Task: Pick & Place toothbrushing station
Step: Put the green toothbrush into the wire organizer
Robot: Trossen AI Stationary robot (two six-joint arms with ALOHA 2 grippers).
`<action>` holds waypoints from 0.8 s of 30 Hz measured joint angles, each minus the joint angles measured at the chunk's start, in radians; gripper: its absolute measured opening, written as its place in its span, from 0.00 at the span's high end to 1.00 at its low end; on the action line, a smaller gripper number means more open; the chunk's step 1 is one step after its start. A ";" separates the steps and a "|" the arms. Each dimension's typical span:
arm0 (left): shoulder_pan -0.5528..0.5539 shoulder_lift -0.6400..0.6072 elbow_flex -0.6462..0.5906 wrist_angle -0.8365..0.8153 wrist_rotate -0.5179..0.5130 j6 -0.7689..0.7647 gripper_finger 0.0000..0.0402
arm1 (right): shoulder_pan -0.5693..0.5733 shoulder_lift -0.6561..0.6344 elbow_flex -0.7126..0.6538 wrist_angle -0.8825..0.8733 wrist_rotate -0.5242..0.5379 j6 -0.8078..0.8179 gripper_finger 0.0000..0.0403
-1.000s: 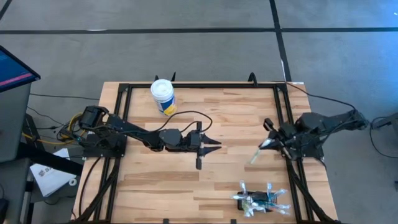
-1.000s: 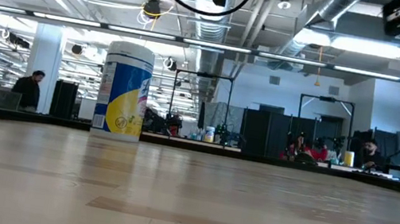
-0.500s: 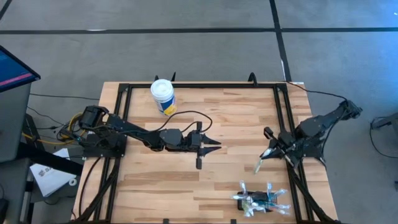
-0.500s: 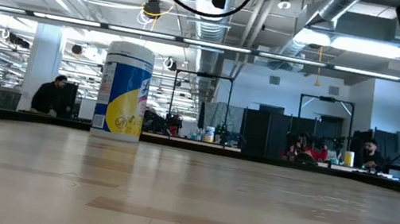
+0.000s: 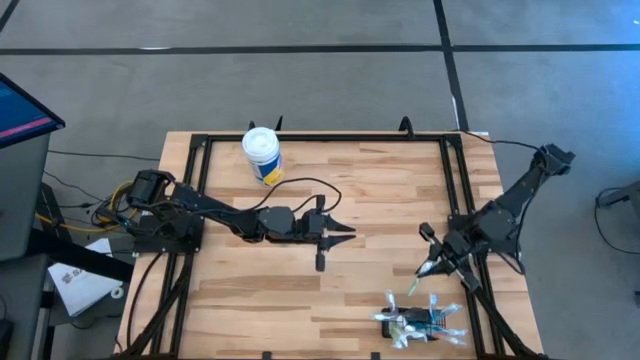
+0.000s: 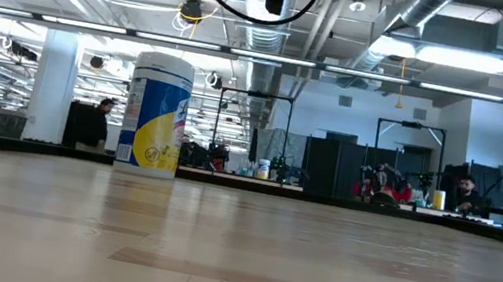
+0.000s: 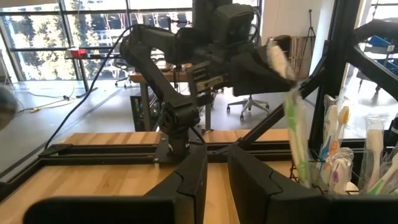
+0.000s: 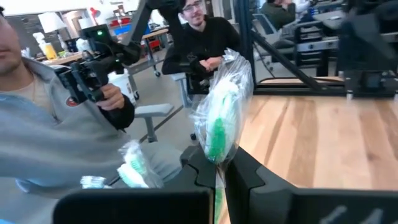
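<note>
Wood-plank bench (image 5: 300, 290) with black frame rails, grey floor around it. Toothbrushing station (image 5: 420, 324) sits at the near-right corner of the bench, small black holder with several wrapped brushes already stuck in it, fanned out. From the left wrist view those brushes (image 7: 339, 163) stand upright in clear wrappers.

Right tool (image 5: 432, 265) hangs just far-side of the station, above the bench and held nearly level. Fingers are closed tight on a plastic-wrapped green toothbrush (image 5: 418, 281); the free end of the brush points at the station, close to it, can't tell if touching. Right wrist view shows the wrapper (image 8: 222, 106) bunched above the pinched fingers (image 8: 245, 171).

Left tool (image 5: 338, 231) is parked mid-bench, well apart from the station, pointing right. Its fingers (image 7: 193, 180) show a narrow gap, nothing between them.

White-lidded yellow-and-blue tub (image 5: 262, 154) stands upright at the far edge, left of centre, untouched.

Off the bench: two people seated nearby in the right wrist view, one in a grey top (image 8: 68, 137), one in black (image 8: 202, 43). Low view shows an open lab with more people in the background.
</note>
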 joint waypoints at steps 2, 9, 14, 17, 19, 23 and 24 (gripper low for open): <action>0.002 0.000 0.000 0.000 0.000 0.000 0.86 | 0.024 0.022 0.000 0.026 0.014 -0.002 1.00; 0.006 0.000 0.000 0.001 0.000 0.000 0.86 | 0.097 0.106 0.000 0.105 0.095 -0.014 1.00; 0.006 0.000 0.000 0.001 0.001 0.000 0.86 | 0.127 0.168 0.000 0.157 0.114 -0.018 1.00; 0.006 0.000 0.000 0.001 0.001 0.000 0.86 | 0.140 0.205 0.000 0.188 0.132 -0.019 1.00; 0.006 0.000 0.000 0.001 0.001 0.000 0.86 | 0.143 0.226 0.000 0.200 0.136 -0.025 1.00; 0.006 0.000 0.000 0.000 0.001 0.000 0.86 | 0.143 0.263 0.000 0.218 0.137 -0.024 1.00; 0.006 0.000 0.000 0.000 0.001 0.000 0.86 | 0.142 0.271 0.000 0.223 0.137 -0.020 1.00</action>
